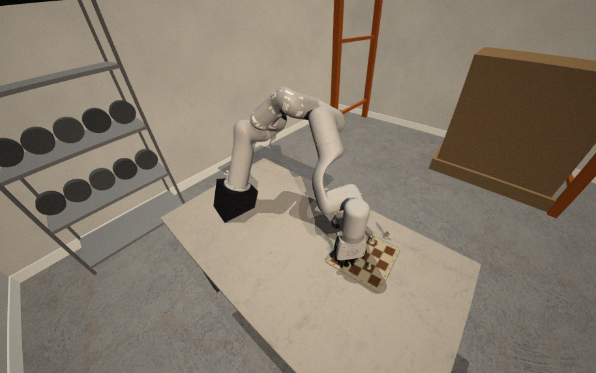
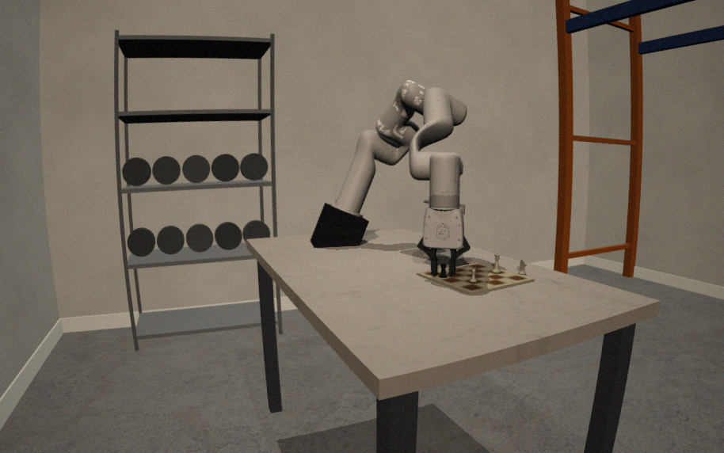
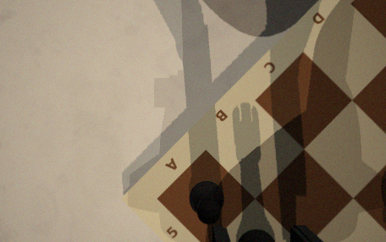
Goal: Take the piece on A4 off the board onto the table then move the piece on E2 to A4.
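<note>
The small chessboard (image 1: 389, 262) (image 2: 515, 282) (image 3: 250, 85) lies on the table's right part. My gripper (image 1: 347, 263) (image 2: 443, 271) stands low over the board's A-file corner, fingers open. A dark piece (image 2: 442, 270) (image 3: 254, 236) stands upright between the open fingers on A4, not gripped. Another dark piece (image 3: 206, 202) stands on A5 beside it. A pale knight-like piece (image 1: 387, 233) (image 2: 522, 265) stands on the table just off the board's far side. A white pawn (image 1: 368, 266) (image 2: 473, 275) and a taller white piece (image 1: 372, 240) (image 2: 496, 262) stand on the board.
The arm's black base (image 1: 235, 199) (image 2: 337, 226) sits at the table's back left. The table (image 1: 272, 281) (image 2: 405, 331) extends towards the front. A shelf rack (image 2: 195, 187), an orange ladder (image 2: 597, 138) and a brown crate (image 1: 514, 127) stand off the table.
</note>
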